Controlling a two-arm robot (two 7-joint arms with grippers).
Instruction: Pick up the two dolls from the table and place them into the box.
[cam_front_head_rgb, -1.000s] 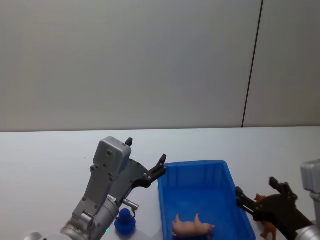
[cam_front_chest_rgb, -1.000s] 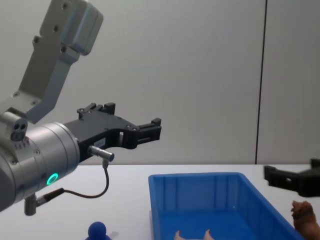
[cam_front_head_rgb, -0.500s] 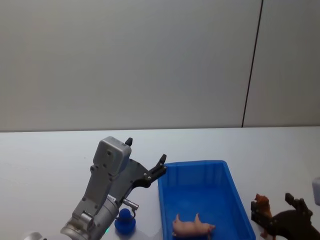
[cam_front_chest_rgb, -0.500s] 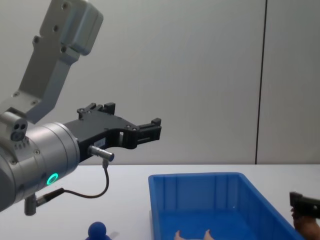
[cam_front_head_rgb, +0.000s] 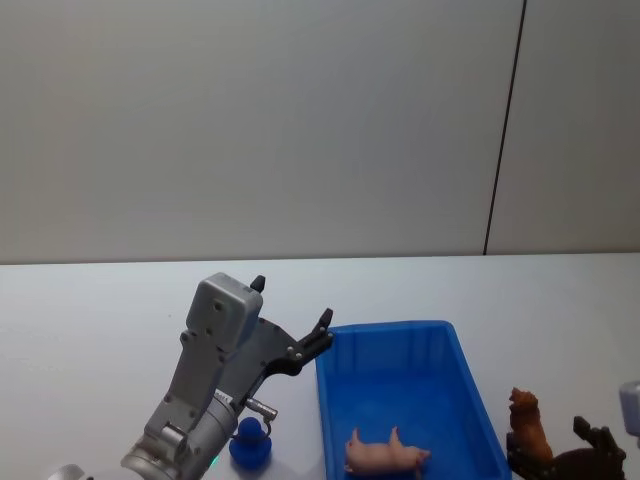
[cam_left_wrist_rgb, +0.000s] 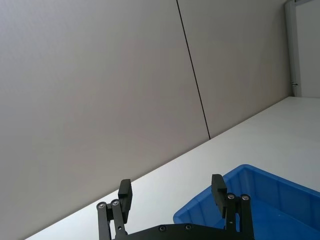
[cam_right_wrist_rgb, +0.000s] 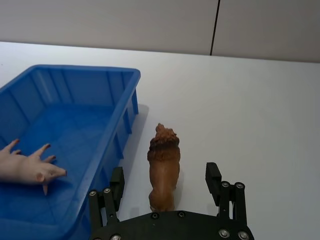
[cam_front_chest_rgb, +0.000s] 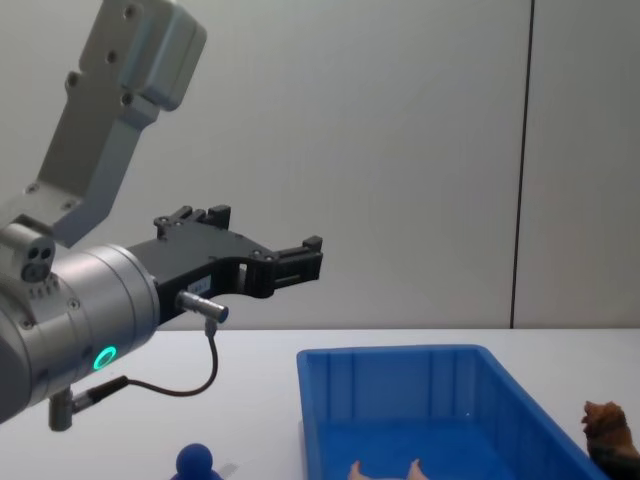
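Our right gripper (cam_right_wrist_rgb: 165, 174) sits low at the near right, jaws wide, straddling the rear of the brown animal doll (cam_right_wrist_rgb: 163, 167) without touching it. The doll stands on the table (cam_front_head_rgb: 100, 310) just right of the box (cam_front_head_rgb: 390, 327). Our left gripper (cam_left_wrist_rgb: 170, 185) hangs wide open near the box's far left corner. The blue doll (cam_front_head_rgb: 250, 443) stands left of the box — a pink pig (cam_front_head_rgb: 385, 452) lies inside.

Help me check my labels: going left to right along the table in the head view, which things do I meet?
Dark blue doll → blue box, with a pink pig inside → brown doll.
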